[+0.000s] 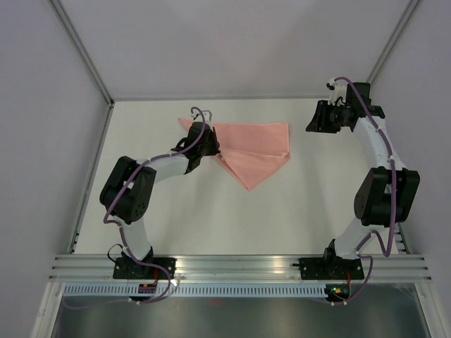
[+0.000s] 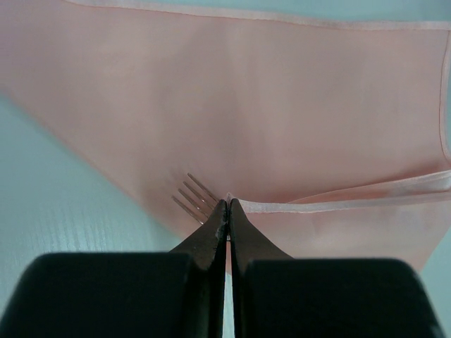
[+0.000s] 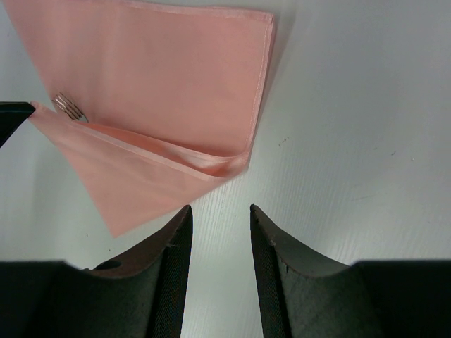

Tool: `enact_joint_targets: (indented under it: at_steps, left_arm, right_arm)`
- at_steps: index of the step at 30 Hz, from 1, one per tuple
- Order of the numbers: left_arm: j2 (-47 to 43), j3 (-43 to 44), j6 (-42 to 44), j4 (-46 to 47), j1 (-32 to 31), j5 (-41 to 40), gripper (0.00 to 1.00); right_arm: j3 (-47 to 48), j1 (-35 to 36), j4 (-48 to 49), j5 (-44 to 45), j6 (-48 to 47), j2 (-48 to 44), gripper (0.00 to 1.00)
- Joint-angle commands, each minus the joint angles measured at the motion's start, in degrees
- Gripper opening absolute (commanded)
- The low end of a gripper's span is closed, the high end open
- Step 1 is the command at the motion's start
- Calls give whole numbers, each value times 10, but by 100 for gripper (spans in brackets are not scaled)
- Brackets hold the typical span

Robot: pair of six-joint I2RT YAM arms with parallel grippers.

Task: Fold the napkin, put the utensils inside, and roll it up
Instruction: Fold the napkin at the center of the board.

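Left gripper [image 2: 227, 210] is clamped shut on a hemmed corner of the thin salmon-pink cloth napkin [image 2: 282, 105], which lies folded near the far edge of the white table [image 1: 176, 211], about midway along it. Silver metal tines of the small fork [image 2: 192, 197] peek out just left of those fingertips, pointing away from them. Its handle is hidden, so its full line is unclear. Off the napkin's opposite end, the right gripper [image 3: 220, 211] hangs parted and empty, so the left arm is much nearer the fork.
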Motion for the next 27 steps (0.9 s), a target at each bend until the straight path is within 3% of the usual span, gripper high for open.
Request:
enact_joint_targets:
  at_steps: [1,17,23,27]
  left_arm:
    - [10,20,-26,2,4,13,2]
    - [29,28,-53,-5,15,5,2]
    - [25,29,-60,-2,21,1,20]
    - [9,19,-68,10,31,5,46]
  right_arm:
    - [7,7,4,-7,0,3,44]
    - [7,13,-2,-6,-7,3,45]
    - [8,15,-2,-7,-8,1,45]
    - [9,16,-2,-7,-7,-1,45]
